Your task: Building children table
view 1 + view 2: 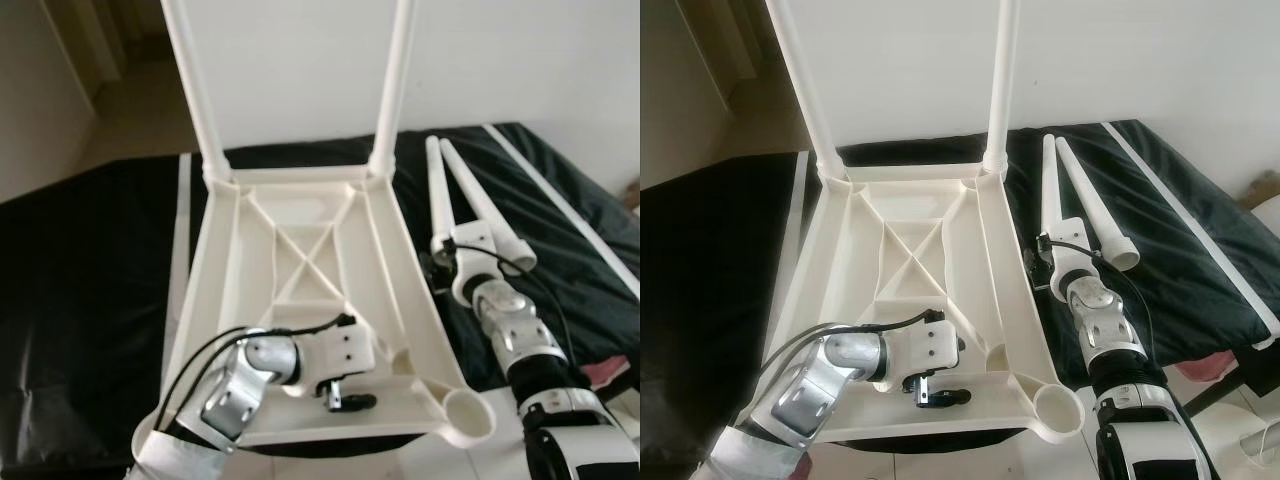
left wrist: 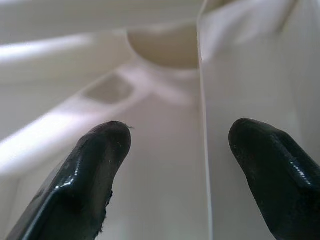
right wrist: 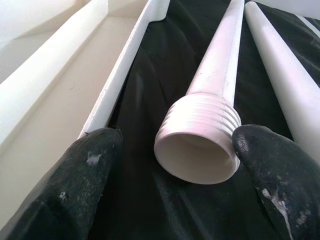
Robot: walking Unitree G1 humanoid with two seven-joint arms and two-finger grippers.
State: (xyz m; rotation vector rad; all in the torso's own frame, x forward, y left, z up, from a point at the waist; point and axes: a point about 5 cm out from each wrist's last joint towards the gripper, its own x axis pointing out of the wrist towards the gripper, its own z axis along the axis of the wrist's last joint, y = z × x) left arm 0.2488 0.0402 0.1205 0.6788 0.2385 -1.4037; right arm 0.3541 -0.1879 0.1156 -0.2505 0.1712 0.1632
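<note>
**Two legs up, two to go**

On the black cloth [image 1: 90, 300] the upturned tabletop [image 1: 310, 300] carries two legs [image 1: 392, 90] at its far corners. Two loose legs [image 1: 1072, 205] lie to its right. The right gripper [image 3: 172, 155], fingers apart, brackets one threaded end. The left gripper [image 2: 172, 155], open, straddles a rib near the empty near-right socket [image 1: 470, 415].

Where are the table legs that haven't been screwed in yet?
Two loose legs lie side by side on the black cloth, right of the upturned tabletop; the right tool is open around one's threaded end.
</note>
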